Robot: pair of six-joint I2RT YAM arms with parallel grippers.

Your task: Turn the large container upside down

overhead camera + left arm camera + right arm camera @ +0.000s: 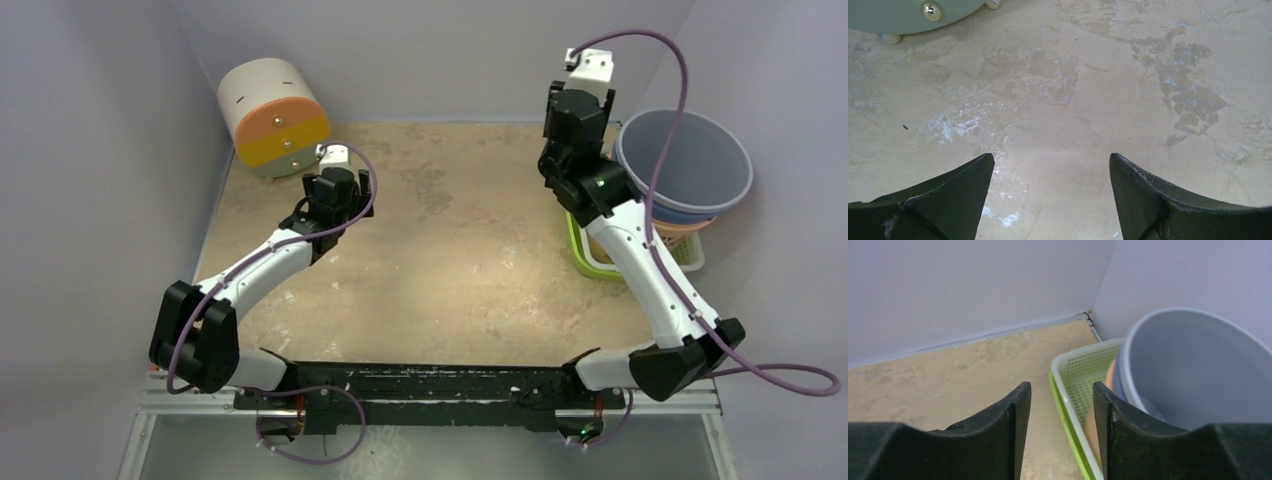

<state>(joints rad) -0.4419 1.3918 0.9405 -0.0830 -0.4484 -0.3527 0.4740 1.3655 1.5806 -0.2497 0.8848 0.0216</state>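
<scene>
I see the big grey tub (700, 160) mouth-up at upper right of frame, sitting in a green basket (580, 258). R end effector (1061, 390) just beside it, jaws narrowly apart, empty. L end effector (1052, 157) spread wide over the table (450, 250), empty.

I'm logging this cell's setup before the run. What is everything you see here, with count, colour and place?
large grey-blue round plastic container: one, grey-blue, far right, opening up, stacked on the bowls
nested bowls: at least two, orange and blue, under the container, in the basket
perforated plastic basket: one, green and white, right edge of the table
round drum-shaped box: one, cream with an orange and yellow face, far left corner
table: one, mottled beige
left hand: one, black, open over bare table near the drum
right hand: one, black, open, empty, beside the container
</scene>
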